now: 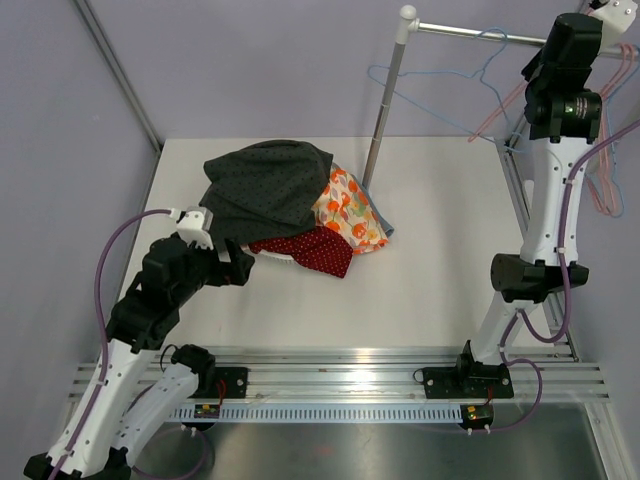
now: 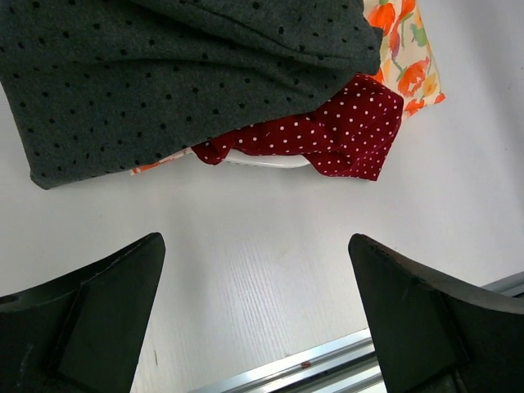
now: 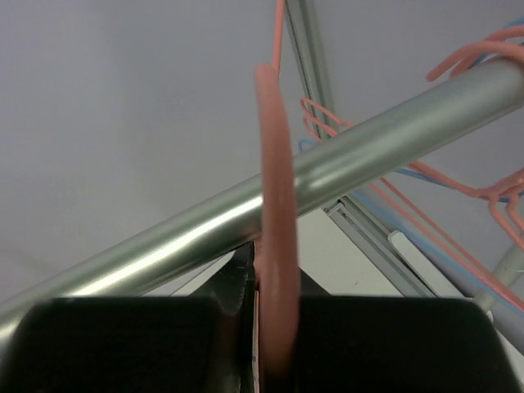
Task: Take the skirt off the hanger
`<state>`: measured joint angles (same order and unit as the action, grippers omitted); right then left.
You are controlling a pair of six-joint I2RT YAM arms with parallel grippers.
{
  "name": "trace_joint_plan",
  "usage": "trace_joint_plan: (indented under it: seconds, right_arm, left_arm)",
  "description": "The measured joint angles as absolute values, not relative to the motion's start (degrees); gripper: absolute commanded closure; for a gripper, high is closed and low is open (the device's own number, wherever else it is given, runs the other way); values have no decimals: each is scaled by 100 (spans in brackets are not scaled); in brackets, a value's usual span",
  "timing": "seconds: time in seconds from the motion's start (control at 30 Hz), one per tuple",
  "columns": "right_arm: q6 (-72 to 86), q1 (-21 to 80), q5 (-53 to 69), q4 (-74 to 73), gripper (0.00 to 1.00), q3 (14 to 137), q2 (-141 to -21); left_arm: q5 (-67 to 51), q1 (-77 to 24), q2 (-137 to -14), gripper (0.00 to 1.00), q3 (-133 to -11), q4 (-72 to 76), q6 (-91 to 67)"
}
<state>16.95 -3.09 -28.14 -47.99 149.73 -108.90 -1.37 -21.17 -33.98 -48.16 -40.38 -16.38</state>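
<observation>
Skirt lay on counter just beyond our left claw, spread wide | our right claw clamped pink hanger.

White table lies beneath and ahead of the left claw; a metal rail crosses just past the right claw; lilac wall beyond, evenly lit.

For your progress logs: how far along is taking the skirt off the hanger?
Done: skirts lie piled on the table, off any hanger. In hand: the right tool pinches a bare pink hanger at the rail. Remaining, probably: release it; left tool is open.
</observation>
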Motion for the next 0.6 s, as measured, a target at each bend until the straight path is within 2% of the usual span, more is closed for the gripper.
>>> trace_joint_plan:
  seconds: [0.27,0.6]
  right_arm:
    - [1855,-276,-2276,-4504,100,13900,-10753]
    - [1944,-340,-1931,-4331,100,13563,-10608]
  left_arm:
    - [38,-2117,-3428,1,-4816,-4069,-1656]
    - [62,-2117,-3426,1,-4816,-4069,-1656]
